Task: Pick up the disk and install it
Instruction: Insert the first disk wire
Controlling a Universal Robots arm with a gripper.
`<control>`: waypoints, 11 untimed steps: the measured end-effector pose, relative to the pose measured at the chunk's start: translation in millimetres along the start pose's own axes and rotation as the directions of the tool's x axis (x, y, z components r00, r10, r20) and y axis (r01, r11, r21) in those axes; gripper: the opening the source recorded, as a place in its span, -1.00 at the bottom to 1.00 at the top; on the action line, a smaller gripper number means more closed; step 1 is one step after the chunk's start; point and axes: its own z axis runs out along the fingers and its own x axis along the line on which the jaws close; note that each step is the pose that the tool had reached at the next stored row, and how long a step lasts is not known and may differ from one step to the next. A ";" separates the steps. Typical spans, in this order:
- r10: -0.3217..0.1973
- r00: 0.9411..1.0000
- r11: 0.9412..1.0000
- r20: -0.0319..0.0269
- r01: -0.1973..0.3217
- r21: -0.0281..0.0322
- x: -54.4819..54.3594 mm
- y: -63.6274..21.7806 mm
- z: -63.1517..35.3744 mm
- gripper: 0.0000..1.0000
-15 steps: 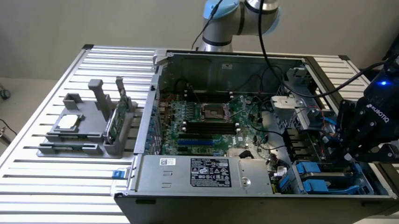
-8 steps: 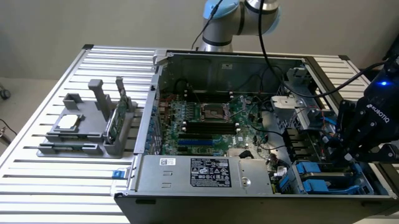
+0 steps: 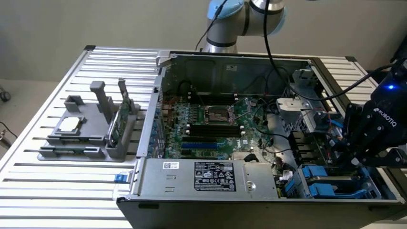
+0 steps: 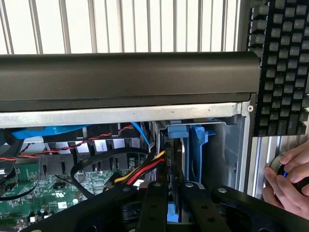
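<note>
Disk [image 4: 170, 159]: edge-on in the bay, lower centre of the wrist frame.
Gripper [image 4: 170, 200]: fingers pinching the disk's blue carrier.

The gripper [image 4: 173, 205] hides most of the disk [image 4: 172, 212]. The picture's edge cuts off a person's hand [image 4: 289, 179] and the keyboard [image 4: 285, 63].

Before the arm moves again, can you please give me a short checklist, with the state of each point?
1. Gripper is over the drive bay at the case's front corner: ok.
2. Disk stands on edge between the fingers: ok.
3. Disk fully seated in the bay: cannot tell.
4. Red and yellow cables are clear of the disk: not ok, they touch it.
5. A person's hand is away from the work area: not ok.
</note>
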 end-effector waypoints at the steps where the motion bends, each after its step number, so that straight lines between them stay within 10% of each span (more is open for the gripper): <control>1: 0.000 1.000 1.000 0.000 0.000 0.000 0.0 0.0 0.1 -0.67; 11: 0.000 1.000 1.000 0.000 0.000 0.001 0.1 0.1 0.5 -0.67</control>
